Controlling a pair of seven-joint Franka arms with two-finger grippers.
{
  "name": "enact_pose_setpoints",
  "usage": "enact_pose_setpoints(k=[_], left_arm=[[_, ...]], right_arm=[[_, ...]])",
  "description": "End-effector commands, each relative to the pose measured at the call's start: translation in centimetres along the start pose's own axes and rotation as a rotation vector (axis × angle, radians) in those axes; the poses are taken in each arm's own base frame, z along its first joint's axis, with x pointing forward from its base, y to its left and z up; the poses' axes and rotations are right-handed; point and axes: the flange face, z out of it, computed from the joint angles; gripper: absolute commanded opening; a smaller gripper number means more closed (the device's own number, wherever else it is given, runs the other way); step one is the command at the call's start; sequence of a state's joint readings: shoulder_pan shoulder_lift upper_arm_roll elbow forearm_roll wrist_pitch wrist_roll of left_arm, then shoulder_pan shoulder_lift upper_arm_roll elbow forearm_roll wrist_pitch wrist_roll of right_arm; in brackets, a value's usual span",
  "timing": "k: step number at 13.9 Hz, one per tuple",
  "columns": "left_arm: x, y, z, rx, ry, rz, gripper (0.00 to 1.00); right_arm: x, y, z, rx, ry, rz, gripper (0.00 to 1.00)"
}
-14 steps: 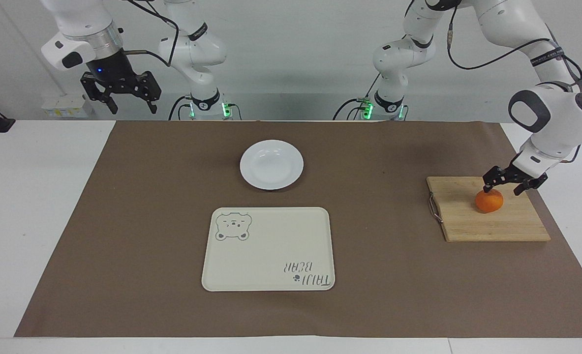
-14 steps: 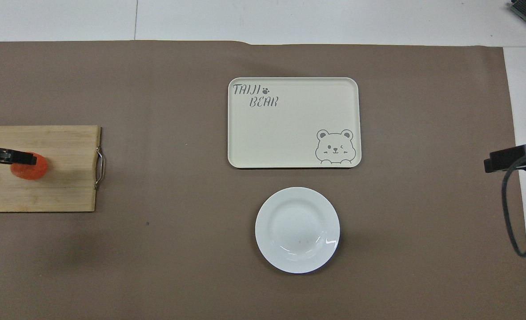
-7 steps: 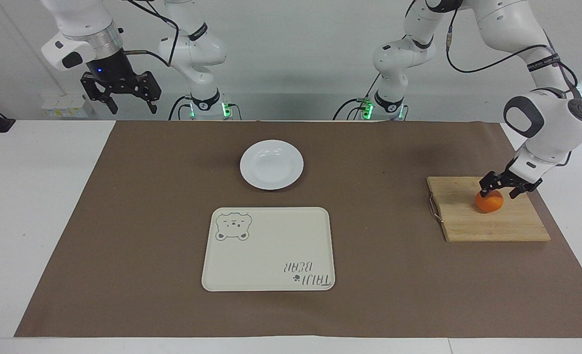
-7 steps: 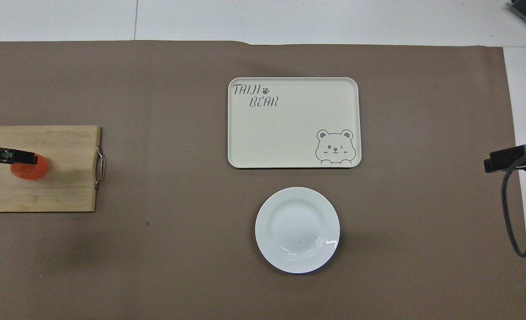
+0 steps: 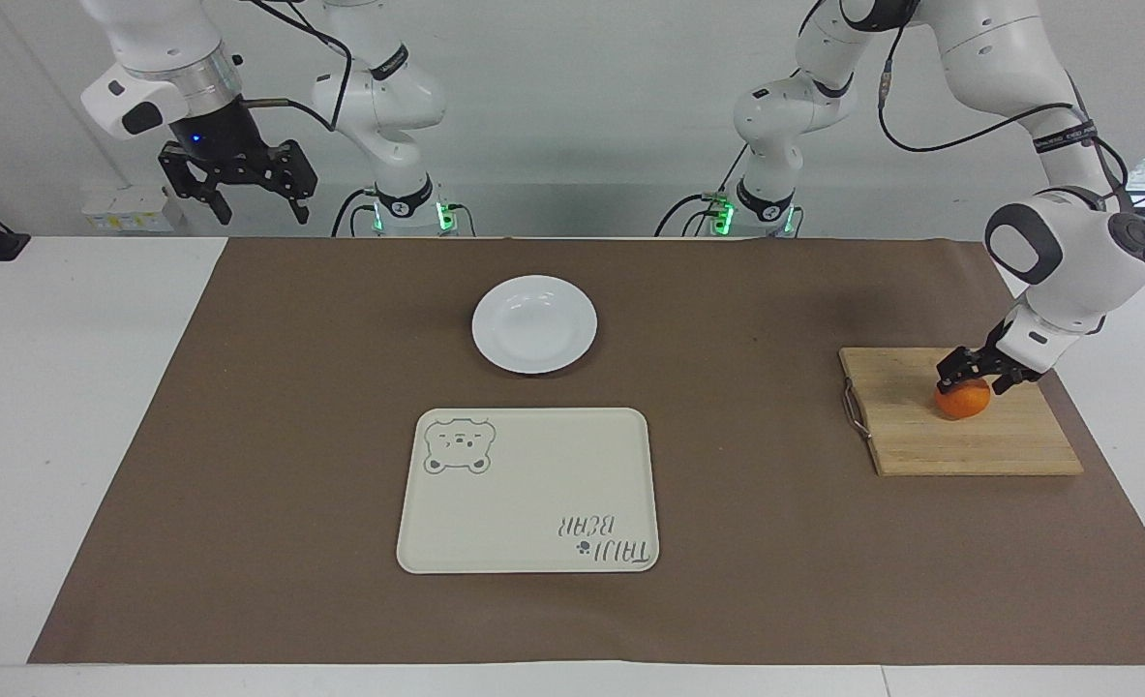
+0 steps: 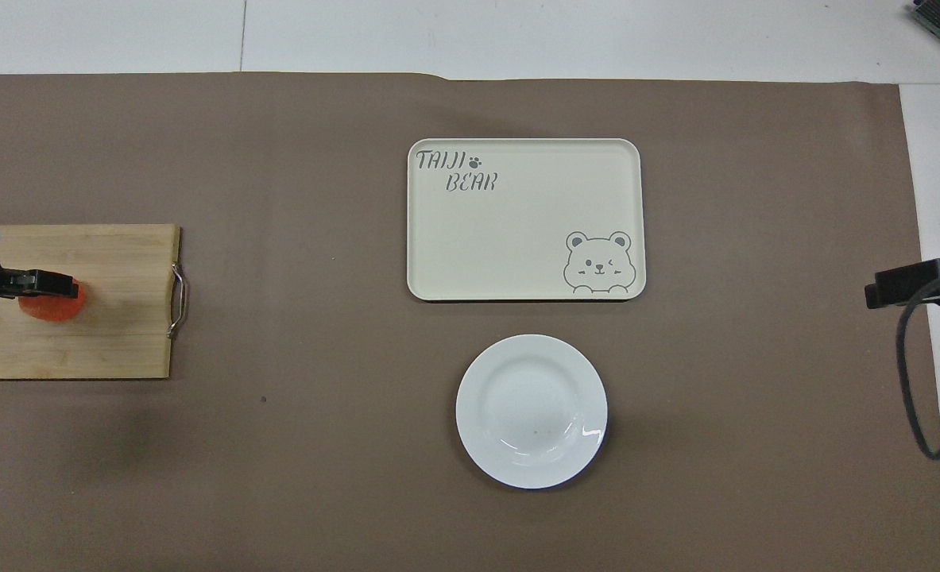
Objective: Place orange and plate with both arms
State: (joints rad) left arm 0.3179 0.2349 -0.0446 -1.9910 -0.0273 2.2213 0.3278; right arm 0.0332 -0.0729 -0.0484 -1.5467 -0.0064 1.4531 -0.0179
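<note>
With my left gripper (image 5: 977, 373) jaws wide around the orange (image 5: 962, 400), seemingly off-centre, closing could roll it across the cutting board (image 5: 959, 440).

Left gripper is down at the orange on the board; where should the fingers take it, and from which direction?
Grip the orange across its widest middle, coming straight down. It is round and sits free on the cutting board, so its sides are open. The left gripper, jaws open, already straddles its top.
</note>
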Motion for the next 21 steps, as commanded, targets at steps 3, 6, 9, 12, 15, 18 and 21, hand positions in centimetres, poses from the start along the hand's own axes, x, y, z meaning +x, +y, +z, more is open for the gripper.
enact_pose_setpoints(k=[3, 6, 9, 12, 15, 18, 21], left_arm=[[-1.5, -0.2, 2.3, -0.005, 0.015, -0.026, 1.0], [-1.9, -1.1, 3.6, -0.01, 0.001, -0.041, 0.41], [-1.3, -1.0, 2.6, -0.014, -0.011, -0.034, 0.0], [-0.2, -0.2, -0.5, -0.017, -0.017, -0.018, 0.0], [1.3, 0.4, -3.9, -0.023, -0.019, 0.003, 0.0], [2.3, 2.5, -7.6, -0.013, 0.006, 0.042, 0.0], [1.8, 5.5, -11.7, -0.004, 0.023, 0.081, 0.0]], right_arm=[[-0.5, 0.3, 0.0, -0.008, 0.002, 0.013, 1.0], [-0.5, 0.3, 0.0, -0.008, 0.002, 0.013, 1.0], [-0.5, 0.3, 0.0, -0.008, 0.002, 0.013, 1.0], [-0.5, 0.3, 0.0, -0.008, 0.002, 0.013, 1.0], [-0.5, 0.3, 0.0, -0.008, 0.002, 0.013, 1.0], [-0.5, 0.3, 0.0, -0.008, 0.002, 0.013, 1.0], [-0.5, 0.3, 0.0, -0.008, 0.002, 0.013, 1.0]])
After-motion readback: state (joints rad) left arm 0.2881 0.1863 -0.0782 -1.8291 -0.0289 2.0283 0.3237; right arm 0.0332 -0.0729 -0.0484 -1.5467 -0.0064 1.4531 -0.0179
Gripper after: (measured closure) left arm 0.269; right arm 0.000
